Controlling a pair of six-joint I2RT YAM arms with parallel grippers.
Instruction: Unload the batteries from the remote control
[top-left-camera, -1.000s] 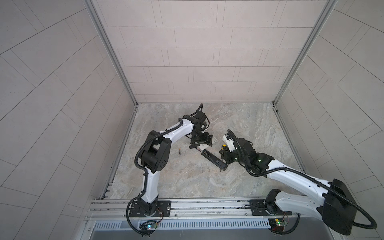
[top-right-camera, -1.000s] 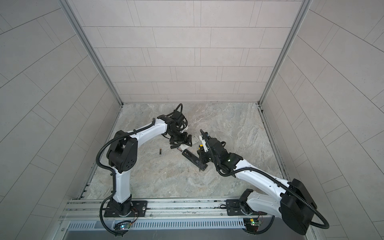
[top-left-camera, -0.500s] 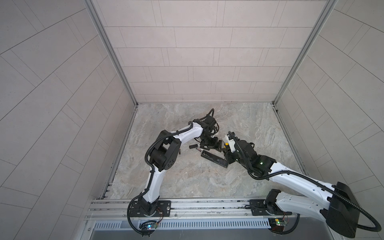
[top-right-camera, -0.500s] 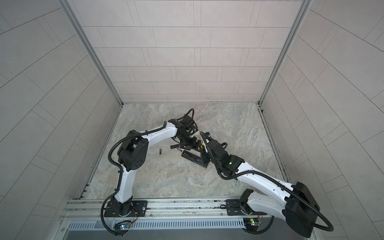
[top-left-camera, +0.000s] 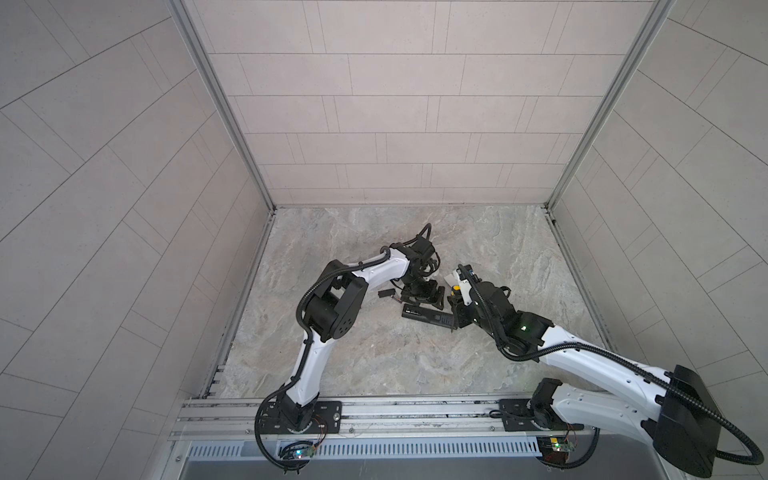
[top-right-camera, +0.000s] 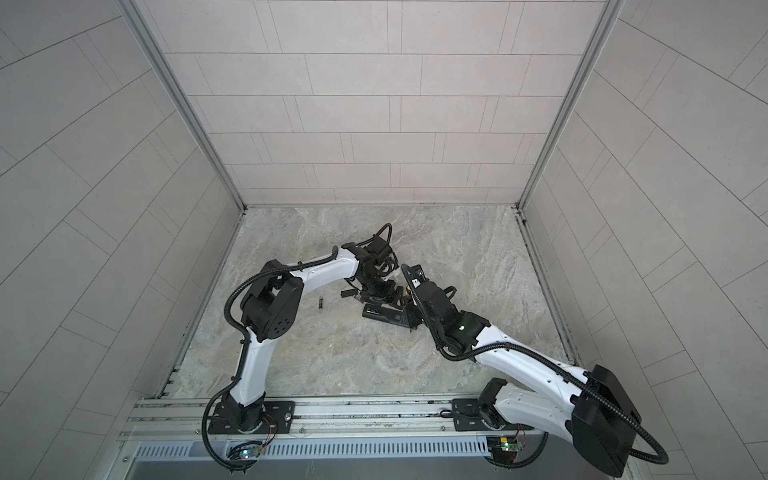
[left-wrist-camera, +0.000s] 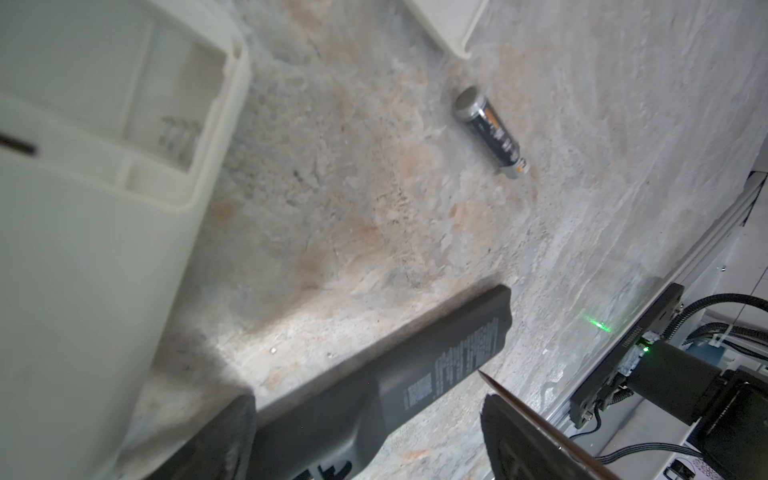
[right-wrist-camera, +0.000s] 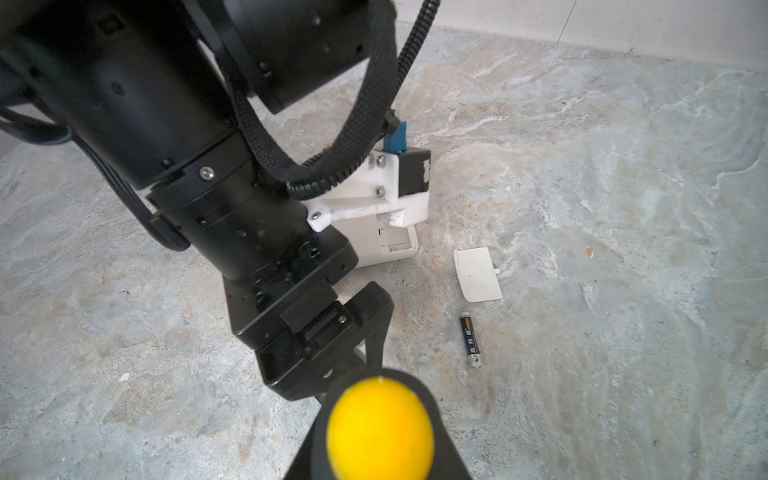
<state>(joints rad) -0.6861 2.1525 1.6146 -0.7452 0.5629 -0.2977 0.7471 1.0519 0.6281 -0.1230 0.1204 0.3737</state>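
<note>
left end effector (left-wrist-camera: 368, 415) moved astride black remote (left-wrist-camera: 419, 357); right end effector (top-left-camera: 456, 302) grips screwdriver (right-wrist-camera: 380, 428).

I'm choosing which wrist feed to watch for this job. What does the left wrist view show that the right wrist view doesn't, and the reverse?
Only the left wrist view: the black remote, lying between the fingers of the open left pincer.
Only the right wrist view: the screwdriver's yellow handle end, up close, and the left arm seen from outside.
Both: the white remote with its battery bay open, the detached white cover, and a battery lying loose on the floor beside that cover.
</note>
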